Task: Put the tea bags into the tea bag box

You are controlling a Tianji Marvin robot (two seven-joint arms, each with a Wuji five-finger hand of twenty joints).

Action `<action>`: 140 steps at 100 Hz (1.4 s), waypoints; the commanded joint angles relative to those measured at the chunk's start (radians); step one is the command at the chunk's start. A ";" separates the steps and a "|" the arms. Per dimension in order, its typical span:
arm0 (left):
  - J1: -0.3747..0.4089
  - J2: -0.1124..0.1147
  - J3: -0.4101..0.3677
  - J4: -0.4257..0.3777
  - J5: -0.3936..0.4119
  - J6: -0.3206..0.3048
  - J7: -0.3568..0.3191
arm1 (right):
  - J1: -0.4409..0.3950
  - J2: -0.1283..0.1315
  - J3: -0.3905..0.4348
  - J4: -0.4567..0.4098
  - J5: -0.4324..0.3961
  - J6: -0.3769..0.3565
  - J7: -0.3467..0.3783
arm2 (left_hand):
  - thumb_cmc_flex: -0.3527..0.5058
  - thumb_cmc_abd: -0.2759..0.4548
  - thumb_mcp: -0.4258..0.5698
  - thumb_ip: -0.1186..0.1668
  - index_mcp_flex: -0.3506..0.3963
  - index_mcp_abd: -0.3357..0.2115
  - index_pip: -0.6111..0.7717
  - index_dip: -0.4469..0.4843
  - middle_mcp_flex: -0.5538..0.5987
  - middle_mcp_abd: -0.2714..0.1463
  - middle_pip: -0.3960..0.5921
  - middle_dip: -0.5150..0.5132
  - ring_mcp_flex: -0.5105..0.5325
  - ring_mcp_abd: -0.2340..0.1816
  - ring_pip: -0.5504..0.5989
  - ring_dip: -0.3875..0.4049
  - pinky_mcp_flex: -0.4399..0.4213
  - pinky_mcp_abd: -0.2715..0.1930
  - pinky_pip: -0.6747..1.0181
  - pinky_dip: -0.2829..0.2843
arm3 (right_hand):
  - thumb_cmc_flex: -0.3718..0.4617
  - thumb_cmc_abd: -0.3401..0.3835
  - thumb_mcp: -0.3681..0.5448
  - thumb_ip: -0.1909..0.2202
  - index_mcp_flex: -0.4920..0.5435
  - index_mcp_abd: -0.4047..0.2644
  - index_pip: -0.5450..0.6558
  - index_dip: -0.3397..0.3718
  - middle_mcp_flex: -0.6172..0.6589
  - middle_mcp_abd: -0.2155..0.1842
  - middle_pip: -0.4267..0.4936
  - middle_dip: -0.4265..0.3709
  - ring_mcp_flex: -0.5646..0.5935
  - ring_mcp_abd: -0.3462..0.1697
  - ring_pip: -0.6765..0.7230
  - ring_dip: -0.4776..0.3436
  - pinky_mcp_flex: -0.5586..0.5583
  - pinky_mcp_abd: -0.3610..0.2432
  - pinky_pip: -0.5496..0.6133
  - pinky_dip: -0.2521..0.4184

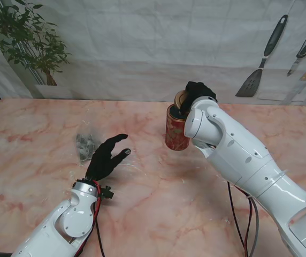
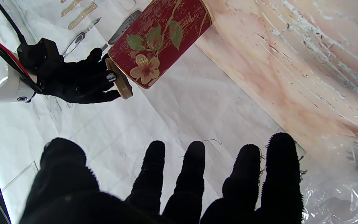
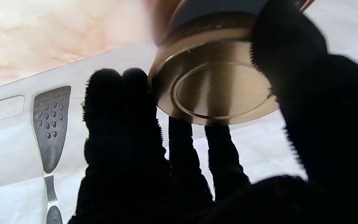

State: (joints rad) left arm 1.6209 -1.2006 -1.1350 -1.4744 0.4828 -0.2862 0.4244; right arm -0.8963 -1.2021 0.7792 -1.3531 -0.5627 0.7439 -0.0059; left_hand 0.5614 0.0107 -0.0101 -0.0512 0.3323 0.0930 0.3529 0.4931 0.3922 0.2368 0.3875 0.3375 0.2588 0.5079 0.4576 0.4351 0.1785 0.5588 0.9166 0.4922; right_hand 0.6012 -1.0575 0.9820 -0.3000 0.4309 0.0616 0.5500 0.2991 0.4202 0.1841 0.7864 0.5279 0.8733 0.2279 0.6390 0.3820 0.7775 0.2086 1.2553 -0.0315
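The black-gloved right hand (image 1: 198,94) grips the round golden lid (image 3: 211,90) of the red, flower-painted cylindrical tea box (image 1: 176,128) — apparently to open it. The left hand (image 1: 106,155) hovers spread and empty beside the clear plastic tea-bag packet (image 1: 84,145), ready to pick.

On the desk (image 1: 46,160) stands one red tin (image 1: 175,133) with one golden metal lid (image 1: 181,99), and at nine o'clock from it lies one clear plastic bag (image 1: 85,145). Two robot hands show: the left robot hand (image 1: 106,158) and the right robot hand (image 1: 197,95).
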 commanded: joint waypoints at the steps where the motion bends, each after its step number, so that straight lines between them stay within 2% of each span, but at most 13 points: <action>1: 0.000 0.000 0.000 -0.005 -0.004 -0.002 -0.013 | 0.004 -0.007 -0.002 -0.006 -0.001 -0.008 0.014 | -0.022 -0.013 -0.017 0.025 0.018 -0.023 -0.019 -0.001 0.003 -0.011 -0.010 0.002 0.009 -0.004 -0.025 -0.002 0.007 0.003 0.029 0.015 | 0.304 0.284 0.529 0.182 0.225 0.000 0.374 0.070 0.101 -0.032 0.149 0.067 0.052 -0.159 0.064 0.028 -0.012 -0.029 0.026 0.011; 61: -0.004 0.002 0.004 -0.004 0.004 0.002 -0.013 | -0.011 0.001 0.011 -0.043 -0.006 -0.002 0.028 | -0.021 -0.013 -0.016 0.025 0.017 -0.021 -0.021 -0.002 0.003 -0.010 -0.012 0.002 0.010 -0.003 -0.024 -0.002 0.008 0.004 0.029 0.015 | 0.301 0.291 0.524 0.184 0.226 0.002 0.372 0.071 0.101 -0.030 0.148 0.068 0.049 -0.155 0.067 0.029 -0.012 -0.027 0.027 0.012; 140: -0.002 0.002 0.002 -0.009 0.013 0.005 -0.009 | 0.005 0.029 -0.012 -0.065 -0.004 0.001 0.121 | -0.023 -0.013 -0.017 0.025 0.016 -0.022 -0.022 -0.002 0.006 -0.011 -0.011 0.002 0.012 -0.004 -0.024 -0.002 0.010 0.003 0.031 0.016 | 0.293 0.320 0.503 0.192 0.214 0.003 0.359 0.071 0.089 -0.029 0.142 0.069 0.035 -0.152 0.070 0.035 -0.018 -0.028 0.019 0.016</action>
State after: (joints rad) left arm 1.6195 -1.1989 -1.1332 -1.4744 0.4948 -0.2847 0.4251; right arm -0.8947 -1.1767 0.7689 -1.4071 -0.5675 0.7446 0.0880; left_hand 0.5606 0.0107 -0.0101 -0.0512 0.3323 0.0930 0.3428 0.4931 0.3925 0.2368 0.3857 0.3375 0.2590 0.5079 0.4577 0.4351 0.1808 0.5586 0.9166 0.4922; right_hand 0.6055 -1.0575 0.9820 -0.3000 0.4316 0.0616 0.5500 0.2991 0.4204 0.1872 0.7864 0.5381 0.8733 0.2279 0.6412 0.3831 0.7775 0.2089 1.2556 -0.0303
